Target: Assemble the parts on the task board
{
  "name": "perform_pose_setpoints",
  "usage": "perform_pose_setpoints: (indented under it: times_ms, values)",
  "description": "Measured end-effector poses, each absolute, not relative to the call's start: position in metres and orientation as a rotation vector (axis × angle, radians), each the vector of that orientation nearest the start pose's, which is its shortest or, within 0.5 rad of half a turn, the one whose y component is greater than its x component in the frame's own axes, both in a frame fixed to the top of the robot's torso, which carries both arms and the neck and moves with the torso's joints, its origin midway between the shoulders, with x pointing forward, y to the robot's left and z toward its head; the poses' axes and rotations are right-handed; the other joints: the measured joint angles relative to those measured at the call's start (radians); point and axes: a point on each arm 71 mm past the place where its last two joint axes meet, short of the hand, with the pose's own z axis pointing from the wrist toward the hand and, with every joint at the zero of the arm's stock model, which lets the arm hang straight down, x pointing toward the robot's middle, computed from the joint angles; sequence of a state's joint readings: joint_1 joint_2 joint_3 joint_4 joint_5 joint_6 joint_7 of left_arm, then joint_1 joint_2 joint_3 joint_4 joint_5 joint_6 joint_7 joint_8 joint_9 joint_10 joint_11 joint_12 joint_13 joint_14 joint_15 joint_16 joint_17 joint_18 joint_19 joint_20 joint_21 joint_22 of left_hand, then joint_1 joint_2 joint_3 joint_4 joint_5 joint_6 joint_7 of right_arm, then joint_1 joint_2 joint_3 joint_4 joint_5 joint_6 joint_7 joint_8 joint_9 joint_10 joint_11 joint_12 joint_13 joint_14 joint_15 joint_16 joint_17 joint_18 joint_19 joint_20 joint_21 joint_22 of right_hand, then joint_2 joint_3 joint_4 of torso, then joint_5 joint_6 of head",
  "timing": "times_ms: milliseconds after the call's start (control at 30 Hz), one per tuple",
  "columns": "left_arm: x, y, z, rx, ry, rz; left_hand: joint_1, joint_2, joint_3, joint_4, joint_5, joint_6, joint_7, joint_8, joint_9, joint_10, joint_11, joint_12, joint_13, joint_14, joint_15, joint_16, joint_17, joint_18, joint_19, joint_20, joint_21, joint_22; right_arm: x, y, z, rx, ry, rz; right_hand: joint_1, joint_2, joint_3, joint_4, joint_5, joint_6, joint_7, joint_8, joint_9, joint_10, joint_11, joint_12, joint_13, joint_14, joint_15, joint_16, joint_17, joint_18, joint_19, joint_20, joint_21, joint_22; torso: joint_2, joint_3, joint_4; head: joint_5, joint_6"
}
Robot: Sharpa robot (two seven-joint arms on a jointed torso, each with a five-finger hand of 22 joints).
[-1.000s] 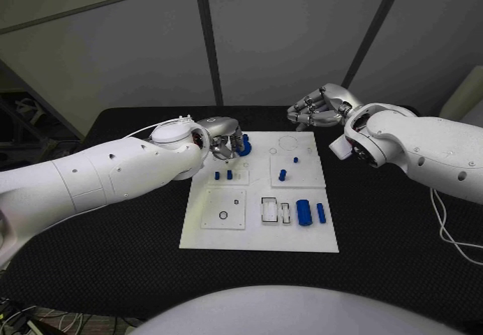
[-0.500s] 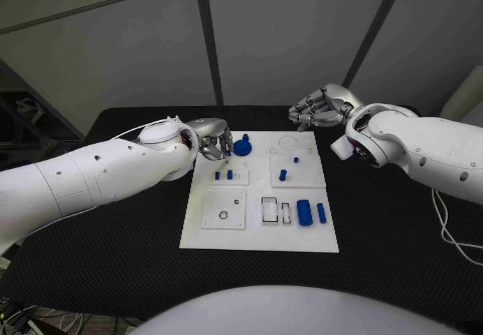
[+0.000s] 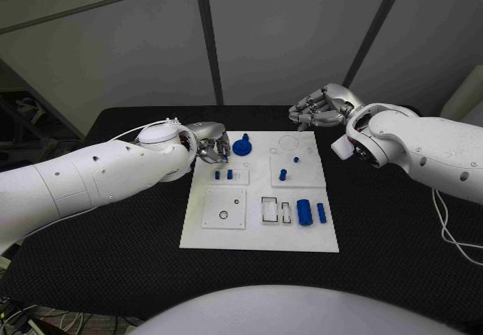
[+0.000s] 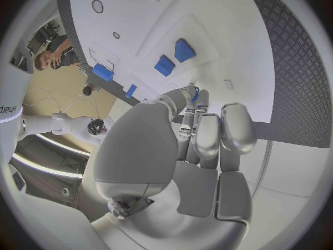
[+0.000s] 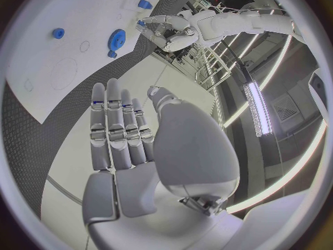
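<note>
The white task board (image 3: pixel 259 237) lies in the middle of the black table. A blue gear (image 3: pixel 243 146) stands at its far left corner. My left hand (image 3: pixel 213 148) hangs just left of the gear with a small blue piece in its fingertips, which lie close together in the left wrist view (image 4: pixel 201 133). Two short blue pegs (image 3: pixel 223 174) stand in a raised tile nearer me, another peg (image 3: pixel 283 174) in the tile to their right. Two blue cylinders (image 3: pixel 310 212) lie at the board's right. My right hand (image 3: pixel 317 108) hovers past the far edge, its fingers (image 5: pixel 114 133) straight and empty.
A black ring (image 3: pixel 223 216) and a smaller ring (image 3: pixel 236 203) lie on the near left tile. Two rectangular slots (image 3: pixel 275 210) sit beside the cylinders. A small blue piece (image 3: pixel 273 149) lies right of the gear (image 5: pixel 116 39). Black table (image 3: pixel 121 251) surrounds the board.
My left hand drew back to the left from the blue gear; the gear still stands on the board. The right hand has barely moved.
</note>
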State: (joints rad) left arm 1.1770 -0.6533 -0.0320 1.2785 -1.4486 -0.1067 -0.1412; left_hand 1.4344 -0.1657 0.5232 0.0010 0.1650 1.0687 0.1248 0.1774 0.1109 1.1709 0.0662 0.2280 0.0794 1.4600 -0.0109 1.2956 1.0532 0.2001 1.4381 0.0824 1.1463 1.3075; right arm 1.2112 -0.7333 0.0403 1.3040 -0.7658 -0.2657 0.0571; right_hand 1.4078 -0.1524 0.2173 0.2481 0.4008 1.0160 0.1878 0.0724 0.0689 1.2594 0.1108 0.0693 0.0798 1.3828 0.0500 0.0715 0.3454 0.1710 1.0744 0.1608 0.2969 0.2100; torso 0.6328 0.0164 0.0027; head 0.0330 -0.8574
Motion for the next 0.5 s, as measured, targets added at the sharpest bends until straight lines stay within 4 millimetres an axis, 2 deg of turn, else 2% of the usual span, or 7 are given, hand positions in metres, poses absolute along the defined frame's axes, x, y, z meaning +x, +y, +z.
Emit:
perform_pose_setpoints:
  times_ms: [500]
  values:
    - [0.5206,0.1724,-0.2254,0.176,1.916,-0.557,0.000,0.000,0.000,0.000,0.000,0.004,0.004,0.000,0.000,0.004,-0.003,0.000,0.000,0.000,0.000,0.000,-0.002,0.000,0.000,0.000,0.000,0.000,0.5369,-0.2119,-0.1686,0.495,1.676,1.033,0.000,0.000,0.000,0.000,0.000,0.000,0.000,0.000,0.000,0.000,0.000,0.000,0.000,0.000,0.000,0.000,0.000,0.000,0.000,0.000,0.000,0.000,0.000,-0.0001,-0.0001,0.000,0.000]
